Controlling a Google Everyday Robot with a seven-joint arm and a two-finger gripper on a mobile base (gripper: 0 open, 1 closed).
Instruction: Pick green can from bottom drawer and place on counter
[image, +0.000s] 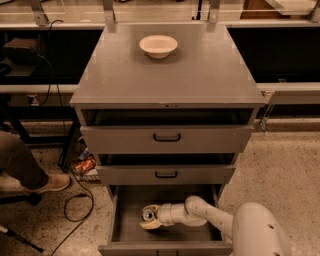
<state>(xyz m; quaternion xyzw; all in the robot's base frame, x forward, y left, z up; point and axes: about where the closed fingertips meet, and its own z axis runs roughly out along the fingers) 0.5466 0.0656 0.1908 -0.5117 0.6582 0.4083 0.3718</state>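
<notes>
The gripper (149, 220) is down in the bottom drawer (131, 202), right at the can (148, 215), but I cannot tell if it has shut on the can or is just next to it. If the hold is weak, the can may slip and roll away. Going up to the counter (165, 80), it could also bump the middle drawer (165, 175).

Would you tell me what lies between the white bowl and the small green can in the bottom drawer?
In the camera view, bare grey counter, then the two grey upper drawers with black handles. The gripper is at the green can.
</notes>
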